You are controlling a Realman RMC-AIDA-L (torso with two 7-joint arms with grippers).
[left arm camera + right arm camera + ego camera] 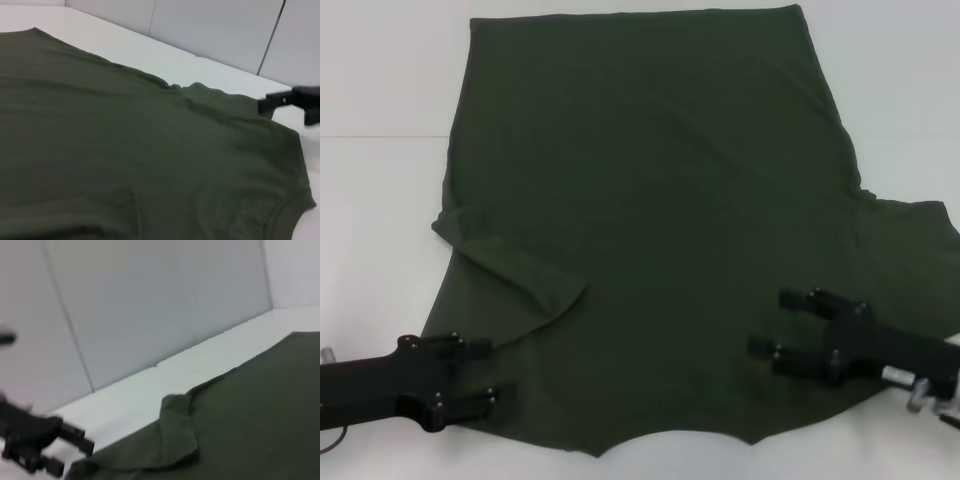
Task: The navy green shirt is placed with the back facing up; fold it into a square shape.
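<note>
The navy green shirt (660, 200) lies spread flat on the white table, its neckline (680, 440) at the near edge. Its left sleeve (520, 275) is folded inward over the body, while the right sleeve (915, 240) lies spread out. My left gripper (492, 372) is open at the near left shoulder, with its fingers over the shirt's edge. Over the near right shoulder, my right gripper (782, 325) is also open, with nothing between its fingers. The left wrist view shows the shirt (125, 150) and its collar (287, 212). The right wrist view shows the folded sleeve (175, 432).
White table (380, 200) surrounds the shirt, with bare surface to the left and a strip at the near edge. Pale wall panels (150, 300) stand behind the table in the wrist views.
</note>
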